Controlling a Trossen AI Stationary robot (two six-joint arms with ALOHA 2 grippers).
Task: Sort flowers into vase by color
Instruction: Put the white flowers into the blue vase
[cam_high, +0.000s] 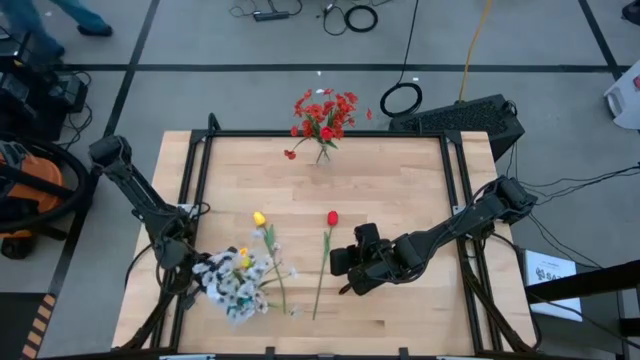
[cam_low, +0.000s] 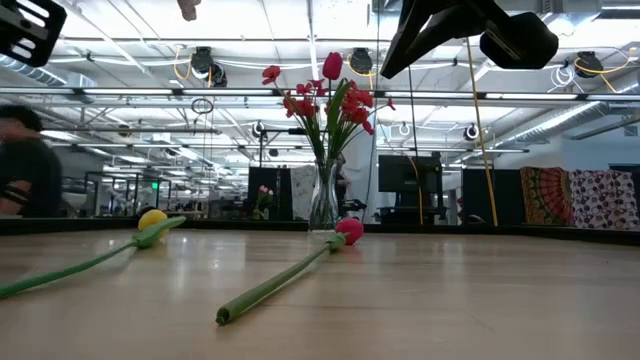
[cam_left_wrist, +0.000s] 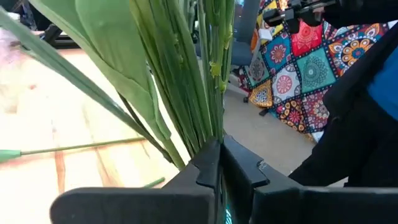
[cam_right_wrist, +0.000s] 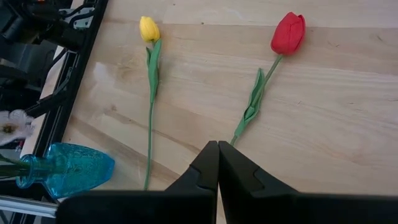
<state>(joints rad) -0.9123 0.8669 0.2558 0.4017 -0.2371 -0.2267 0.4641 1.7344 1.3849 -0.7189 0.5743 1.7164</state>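
A clear vase (cam_high: 321, 153) stands at the table's far edge and holds red flowers (cam_low: 325, 100). A yellow tulip (cam_high: 260, 218) and a red tulip (cam_high: 332, 218) lie flat on the table, stems toward the near edge. My left gripper (cam_high: 203, 268), near the left edge, is nearly shut at a bunch of white and yellow flowers (cam_high: 240, 283). My right gripper (cam_right_wrist: 217, 149) is shut and hovers above the red tulip's stem (cam_right_wrist: 252, 109) without touching it. The low view shows that arm (cam_low: 450, 30) high above the table. My left gripper holds at most one thin stem of the bunch between its two fingers. The stems and a broad leaf (cam_left_wrist: 118, 43) run on past the fingertips, and the blossoms (cam_high: 238, 290) spread out to the gripper's right. I cannot tell whether the bunch touches the table.
A blue glass vase (cam_right_wrist: 65, 167) shows in the right wrist view near the left arm. Black rails (cam_high: 200, 160) frame the table. Bare wood lies between the lying tulips and the clear vase. A person (cam_low: 25, 165) is in the room behind.
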